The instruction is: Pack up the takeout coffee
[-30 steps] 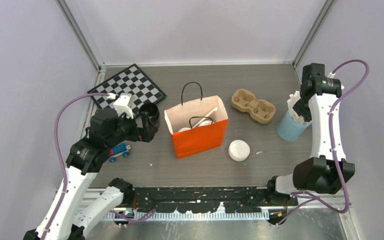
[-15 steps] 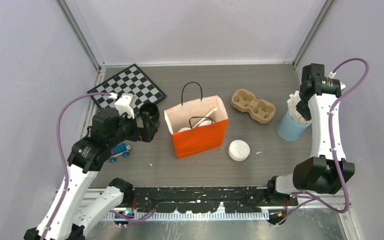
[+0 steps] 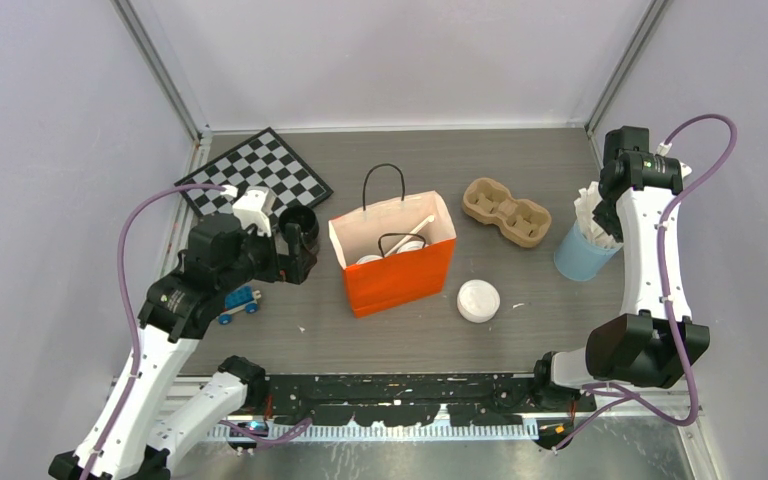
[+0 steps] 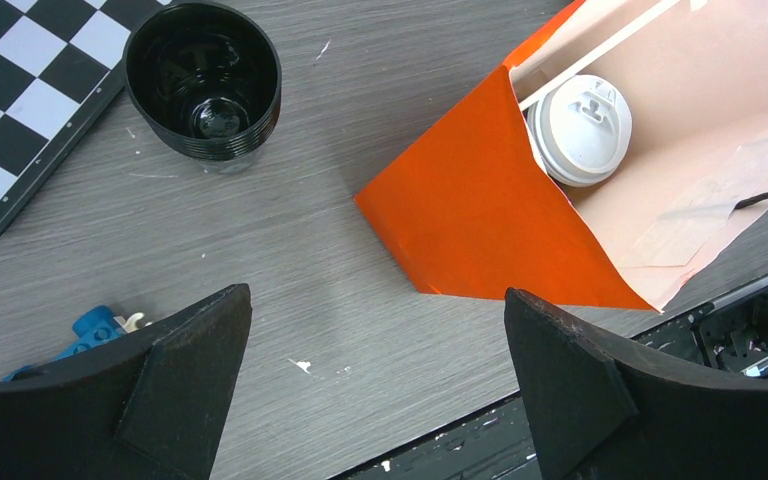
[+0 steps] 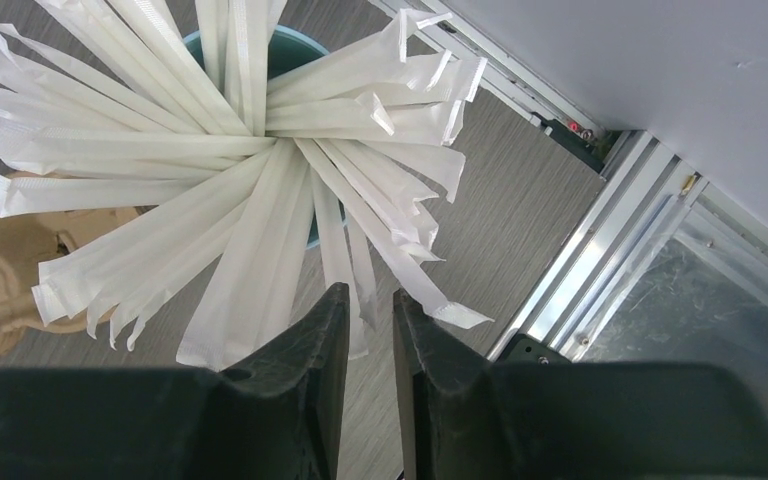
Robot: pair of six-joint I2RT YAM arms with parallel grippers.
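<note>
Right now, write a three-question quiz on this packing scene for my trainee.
1. True or false: the small takeout coffee cup with a round white plastic sip lid sits inside the orange paper bag.
2. Pick one. The left end effector holds: A) a black lidless cup; B) nothing, its jaws stand wide open; C) a blue toy.
3. Fill in the blank: the light blue cup near the table's right edge is stuffed with paper-wrapped white ______.

Key: 1 true. 2 B. 3 straws.
</note>
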